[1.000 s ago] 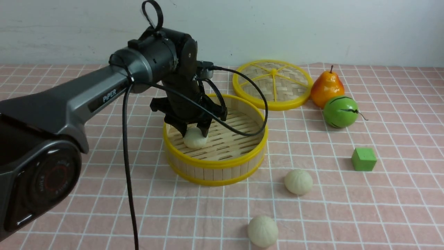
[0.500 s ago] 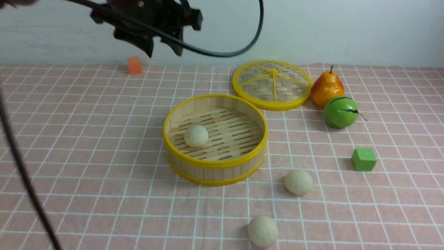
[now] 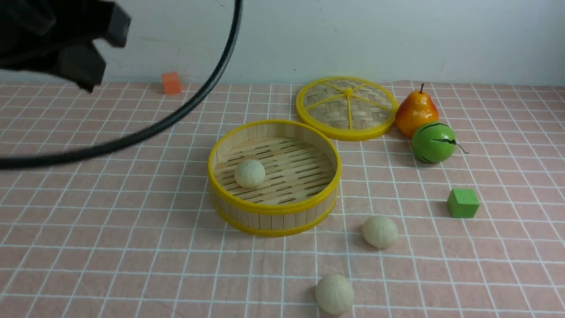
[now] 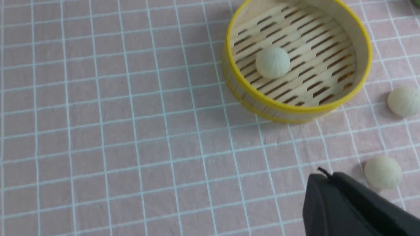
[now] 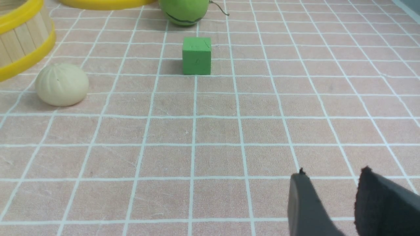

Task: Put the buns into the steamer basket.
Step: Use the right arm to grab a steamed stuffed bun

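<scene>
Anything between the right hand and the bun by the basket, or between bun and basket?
Nothing visible. Bare cloth lies between the right hand and the bun; the green cube sits off that line. Bun to steamer basket: only its own wall.

I see checked cloth (image 3: 110, 229) bearing steamer basket (image 3: 273, 207) mid-frame, bun (image 3: 379, 231) and bun (image 3: 334, 293) lower right, lid (image 3: 347, 108), pear (image 3: 416, 111), green fruit (image 3: 433, 142), cube (image 3: 462, 202) right; orange block (image 3: 171, 83), probably, upper left.

Upright, open-topped: round shallow bamboo steamer basket (image 3: 273, 221), yellow rim bands, slatted floor. One small cream-white pleated bun (image 3: 249, 173) sits inside on slats, left of centre. Second cream-white bun (image 3: 379, 231) outside, near basket's front right. Third cream-white bun (image 3: 334, 294) nearer still, apart from basket.
</scene>
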You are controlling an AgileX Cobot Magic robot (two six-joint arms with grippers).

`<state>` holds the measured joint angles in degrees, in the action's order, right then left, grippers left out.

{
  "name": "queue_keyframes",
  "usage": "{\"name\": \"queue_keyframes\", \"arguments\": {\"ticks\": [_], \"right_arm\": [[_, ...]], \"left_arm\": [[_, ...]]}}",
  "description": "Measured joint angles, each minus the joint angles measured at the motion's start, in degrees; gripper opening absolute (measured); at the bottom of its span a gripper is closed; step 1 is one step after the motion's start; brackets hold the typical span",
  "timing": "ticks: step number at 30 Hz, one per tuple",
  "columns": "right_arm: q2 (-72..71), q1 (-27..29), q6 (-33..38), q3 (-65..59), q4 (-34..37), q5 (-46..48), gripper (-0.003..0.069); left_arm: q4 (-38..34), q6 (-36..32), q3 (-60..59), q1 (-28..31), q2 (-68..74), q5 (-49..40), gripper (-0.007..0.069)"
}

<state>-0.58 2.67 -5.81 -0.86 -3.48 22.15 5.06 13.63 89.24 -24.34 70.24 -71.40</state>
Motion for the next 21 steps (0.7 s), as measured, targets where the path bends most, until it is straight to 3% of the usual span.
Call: {"name": "queue_keyframes", "arguments": {"ticks": [13,18,19,21], "right_arm": [[0.00,0.00,-0.81,0.00,1.06,-0.10,0.0239],[0.00,0.00,-13.59,-0.06,16.72,-0.50,0.0239],[0.00,0.00,-19.77,-0.25,25.83,-0.50,0.0239],[0.00,0.00,-23.83,-0.34,31.22,-0.42,0.0239]], "left_arm": [[-3.61,0.75,-29.35,0.00,-26.78,9.31,-0.0014],[-3.61,0.80,-35.65,0.00,-32.39,11.00,-0.0014],[-3.61,0.80,-37.66,0.00,-33.52,11.78,-0.0014],[-3.61,0.80,-38.70,0.00,-34.02,12.08,-0.0014]]}}
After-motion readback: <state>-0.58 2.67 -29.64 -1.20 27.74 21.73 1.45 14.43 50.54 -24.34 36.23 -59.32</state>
